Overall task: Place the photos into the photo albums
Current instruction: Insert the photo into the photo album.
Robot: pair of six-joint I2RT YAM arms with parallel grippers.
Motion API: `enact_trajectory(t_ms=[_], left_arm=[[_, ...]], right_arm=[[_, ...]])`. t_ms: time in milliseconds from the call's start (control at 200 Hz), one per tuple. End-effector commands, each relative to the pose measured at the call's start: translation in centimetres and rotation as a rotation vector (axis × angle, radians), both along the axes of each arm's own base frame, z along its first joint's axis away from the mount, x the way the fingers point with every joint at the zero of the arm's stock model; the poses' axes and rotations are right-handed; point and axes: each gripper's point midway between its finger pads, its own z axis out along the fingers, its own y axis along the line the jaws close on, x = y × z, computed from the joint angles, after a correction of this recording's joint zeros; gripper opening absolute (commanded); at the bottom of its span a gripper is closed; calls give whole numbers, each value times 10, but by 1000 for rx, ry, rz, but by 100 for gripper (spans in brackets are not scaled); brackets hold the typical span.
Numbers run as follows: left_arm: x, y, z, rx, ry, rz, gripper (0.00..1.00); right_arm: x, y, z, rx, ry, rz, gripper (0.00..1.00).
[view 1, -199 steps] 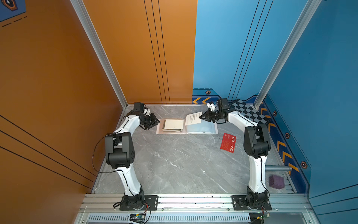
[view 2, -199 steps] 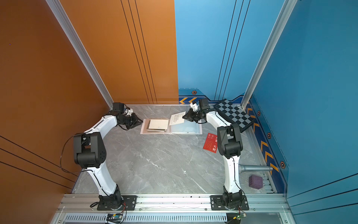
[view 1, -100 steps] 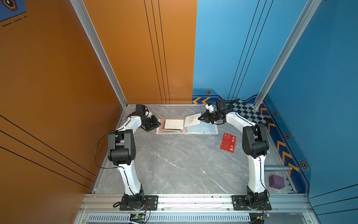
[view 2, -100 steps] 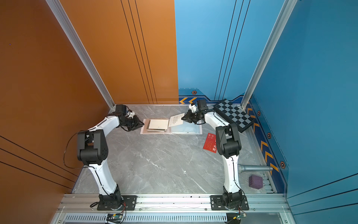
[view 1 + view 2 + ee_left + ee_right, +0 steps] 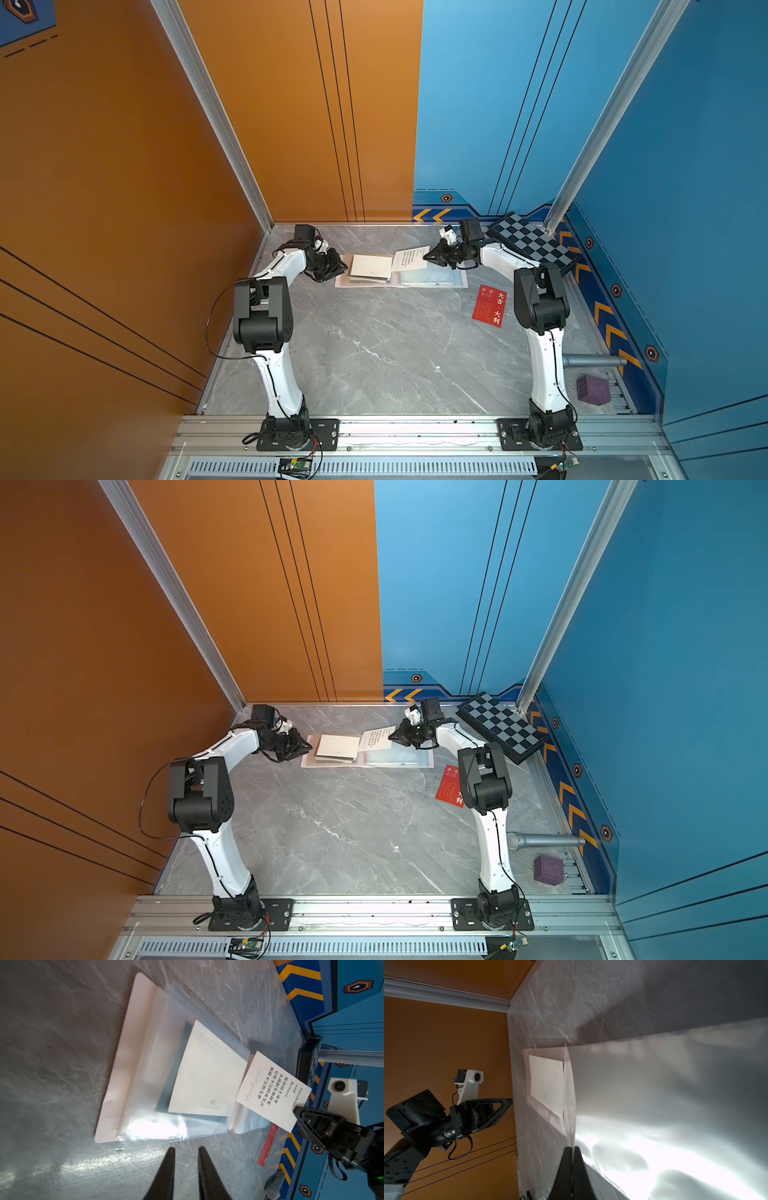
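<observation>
1. Left wrist view: right end effector (image 5: 296, 1111) clamps shut on the edge of the white black-printed paper card (image 5: 272, 1093), tilting it above the pale pink plastic-sleeved photo album (image 5: 124, 1068) — likely aiming for a sleeve.
2. Slightly parted and empty, the left end effector (image 5: 185, 1150) hovers just beside the album — probably to steady it.

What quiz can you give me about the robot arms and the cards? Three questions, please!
1. True or false: the right gripper is pinching the white printed card.
2. What colour is the loose card lying flat on the table? A green, B red, C yellow.
3. Fill in: the left gripper is ____, with nothing between its fingers.
Key: 1 true; 2 B; 3 open.
</observation>
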Motion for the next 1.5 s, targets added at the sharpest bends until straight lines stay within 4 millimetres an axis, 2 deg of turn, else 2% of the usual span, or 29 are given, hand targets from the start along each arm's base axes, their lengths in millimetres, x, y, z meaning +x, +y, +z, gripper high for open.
enact_trajectory(t_ms=[0, 255, 470, 836, 1166, 1496], left_arm=[[-1, -6, -7, -12, 14, -28, 23], [-2, -8, -5, -11, 10, -32, 22], [-3, -17, -9, -13, 18, -53, 23], [-3, -17, -6, -4, 13, -56, 23], [-3, -18, -2, -2, 4, -58, 23], [-3, -20, 0, -5, 0, -62, 23]], right_arm=[[3, 9, 6, 31, -15, 11, 0], [0, 17, 4, 51, -2, 23, 0], [-5, 24, -7, 48, 18, 38, 0], [-15, 31, -15, 46, 40, 60, 0], [-26, 31, -9, 60, 49, 79, 0], [-21, 39, -23, 53, 66, 81, 0]])
